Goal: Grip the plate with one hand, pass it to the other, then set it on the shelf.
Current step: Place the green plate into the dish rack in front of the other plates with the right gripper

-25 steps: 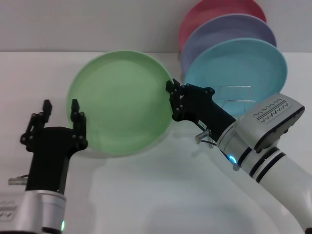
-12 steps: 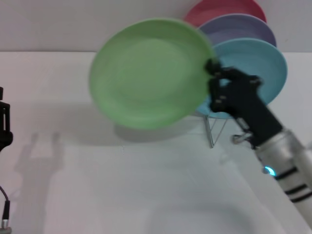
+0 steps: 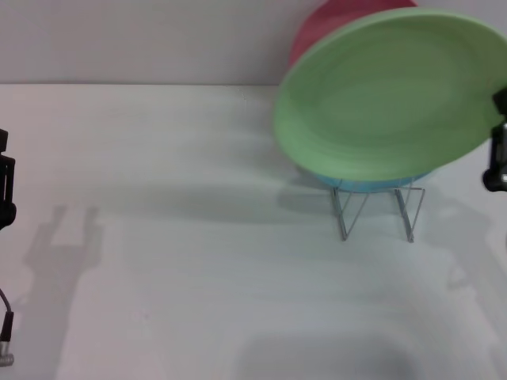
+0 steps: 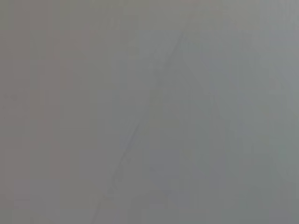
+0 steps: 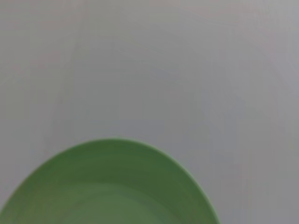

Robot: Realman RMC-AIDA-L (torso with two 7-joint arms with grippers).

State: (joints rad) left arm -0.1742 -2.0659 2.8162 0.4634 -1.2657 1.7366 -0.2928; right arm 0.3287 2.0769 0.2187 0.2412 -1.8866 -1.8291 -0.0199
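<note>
The pale green plate hangs tilted in the air at the back right, above and in front of the silver wire shelf. My right gripper shows at the head view's right edge, shut on the plate's right rim. The right wrist view shows part of the plate against a plain grey surface. My left gripper is only a black sliver at the head view's left edge, far from the plate. The left wrist view shows only plain grey surface.
The shelf holds a light blue plate, seen as a sliver under the green one, and a red plate behind it. The lavender plate is hidden. The white table stretches to the front and left.
My right gripper has carried the green plate right and up, from table centre to in front of the shelf's plates. My left gripper let go and drew back to the left edge.
</note>
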